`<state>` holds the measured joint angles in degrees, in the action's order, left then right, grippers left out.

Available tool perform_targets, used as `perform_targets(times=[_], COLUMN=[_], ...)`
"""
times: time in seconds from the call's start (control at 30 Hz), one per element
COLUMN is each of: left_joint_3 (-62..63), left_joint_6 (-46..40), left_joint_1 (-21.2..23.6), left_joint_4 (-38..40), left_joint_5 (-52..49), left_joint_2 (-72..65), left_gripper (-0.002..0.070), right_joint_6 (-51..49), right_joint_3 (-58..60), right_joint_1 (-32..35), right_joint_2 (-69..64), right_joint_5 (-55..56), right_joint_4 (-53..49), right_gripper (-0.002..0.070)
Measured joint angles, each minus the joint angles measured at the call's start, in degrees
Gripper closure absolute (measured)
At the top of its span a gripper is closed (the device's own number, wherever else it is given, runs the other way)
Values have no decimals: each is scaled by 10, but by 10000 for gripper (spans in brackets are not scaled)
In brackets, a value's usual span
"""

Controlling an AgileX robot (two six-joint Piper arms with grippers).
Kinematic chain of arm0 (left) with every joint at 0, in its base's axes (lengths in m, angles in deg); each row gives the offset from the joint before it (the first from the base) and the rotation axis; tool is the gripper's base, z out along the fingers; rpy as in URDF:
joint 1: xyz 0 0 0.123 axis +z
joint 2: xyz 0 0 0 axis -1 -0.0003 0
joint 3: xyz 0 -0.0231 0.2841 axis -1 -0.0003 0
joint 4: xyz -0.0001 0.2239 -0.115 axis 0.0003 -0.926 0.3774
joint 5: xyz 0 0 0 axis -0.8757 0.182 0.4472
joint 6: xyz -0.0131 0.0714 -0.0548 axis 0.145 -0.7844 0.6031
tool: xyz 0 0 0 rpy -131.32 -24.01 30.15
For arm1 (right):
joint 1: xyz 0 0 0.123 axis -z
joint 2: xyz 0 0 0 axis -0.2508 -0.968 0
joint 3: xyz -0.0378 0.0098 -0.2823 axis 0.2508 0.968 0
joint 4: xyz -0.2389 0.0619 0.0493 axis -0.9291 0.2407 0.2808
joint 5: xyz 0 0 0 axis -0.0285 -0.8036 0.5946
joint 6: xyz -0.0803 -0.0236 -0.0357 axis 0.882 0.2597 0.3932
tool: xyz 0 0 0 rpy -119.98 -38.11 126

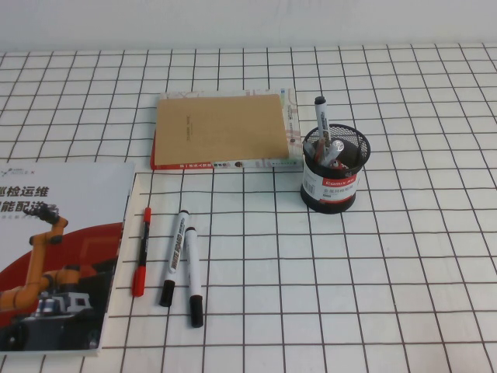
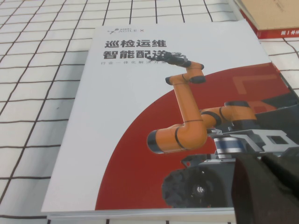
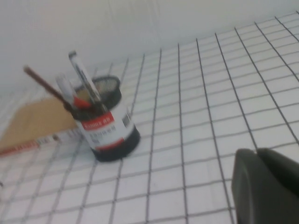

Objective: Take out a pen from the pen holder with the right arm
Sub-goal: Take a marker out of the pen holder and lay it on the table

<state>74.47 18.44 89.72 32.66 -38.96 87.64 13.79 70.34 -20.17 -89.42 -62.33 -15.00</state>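
Note:
A black mesh pen holder [image 1: 335, 167] with a red and white label stands on the gridded table, right of centre. Several pens stick out of it, the tallest a white marker with a black cap [image 1: 321, 116]. In the right wrist view the pen holder [image 3: 108, 126] is some way off, with the white marker [image 3: 84, 77] and a thin reddish stick [image 3: 44, 84] leaning out. My right gripper [image 3: 256, 151] is shut and empty, well short of the holder. My left gripper [image 2: 259, 158] is shut over a brochure. Neither arm shows in the high view.
A brown notebook [image 1: 221, 128] lies left of the holder. A robot brochure [image 1: 54, 256] covers the near left corner. Beside it lie a red pen [image 1: 142, 252] and two black-capped markers [image 1: 175, 256] [image 1: 193, 276].

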Motion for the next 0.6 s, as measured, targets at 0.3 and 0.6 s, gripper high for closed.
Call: perform_targets(times=[0.3,0.6], left_joint_3=[0,0], left_joint_6=[0,0], left_joint_1=[0,0], left_joint_4=[0,0], left_joint_5=[0,0], left_joint_2=[0,0], left_gripper=[679,679], right_joint_6=[-1,-1], right_joint_3=[0,-7], right_joint_1=[0,0], right_joint_2=[0,-3], right_joint_5=[74,62], right_joint_4=[200,276], right_gripper=[692,692])
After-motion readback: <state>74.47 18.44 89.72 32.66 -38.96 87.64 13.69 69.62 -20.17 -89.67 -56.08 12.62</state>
